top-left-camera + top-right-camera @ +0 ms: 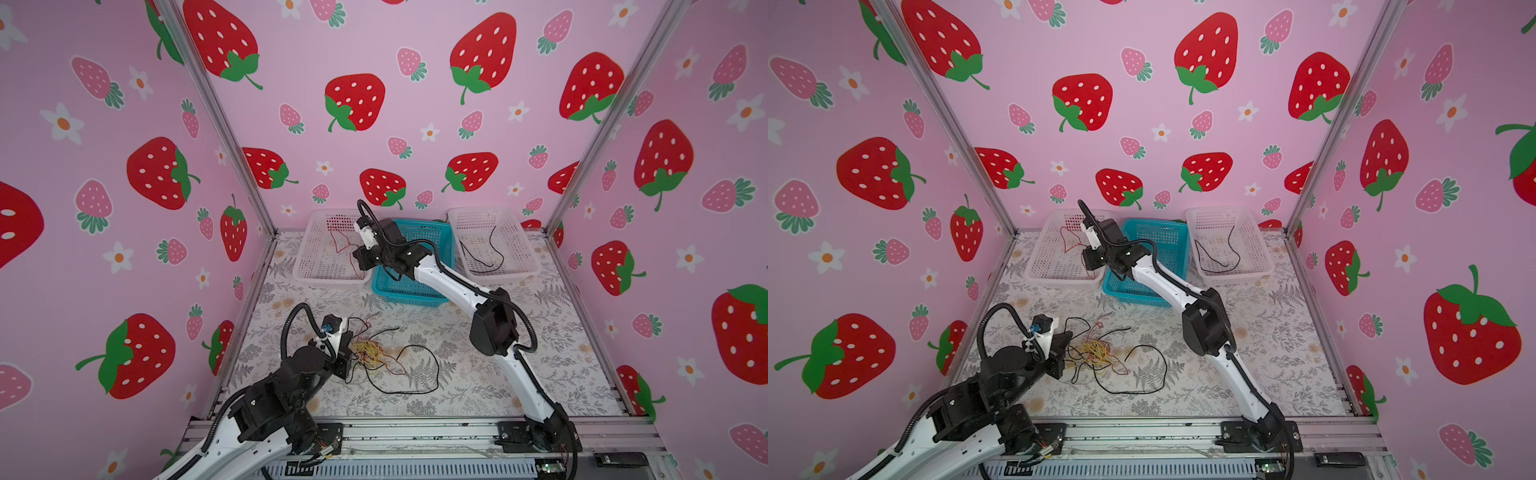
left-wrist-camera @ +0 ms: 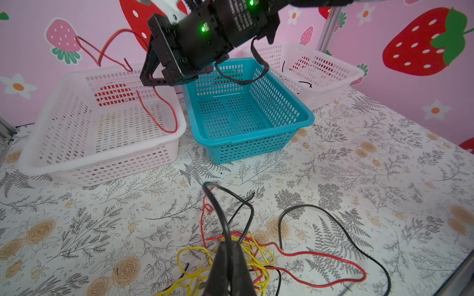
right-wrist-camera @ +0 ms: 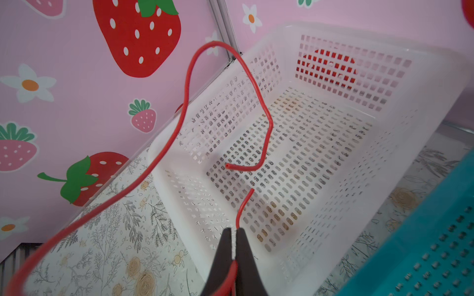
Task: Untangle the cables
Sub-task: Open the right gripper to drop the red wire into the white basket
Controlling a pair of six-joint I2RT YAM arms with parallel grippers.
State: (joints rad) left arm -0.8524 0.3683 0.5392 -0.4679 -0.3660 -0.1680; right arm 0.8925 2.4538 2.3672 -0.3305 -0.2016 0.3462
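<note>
A tangle of yellow, red and black cables point(image 1: 374, 353) point(image 1: 1096, 353) point(image 2: 256, 251) lies on the floral mat at the front left. My left gripper point(image 1: 353, 355) point(image 2: 230, 243) sits at its left edge, shut on a black cable point(image 2: 218, 205) that loops up out of the jaws. Over the left white basket point(image 1: 307, 266) point(image 3: 384, 159) my right gripper point(image 1: 360, 253) point(image 3: 234, 230) is shut on a red cable point(image 3: 189, 84) point(image 2: 156, 115). That cable arcs above the basket and its ends hang inside.
A blue basket point(image 1: 415, 295) point(image 2: 302, 120) stands between the left white basket and a second white basket point(image 1: 519, 257), which holds a black cable point(image 1: 482, 257). A long black cable point(image 1: 432, 365) curves right of the tangle. Pink strawberry walls enclose three sides.
</note>
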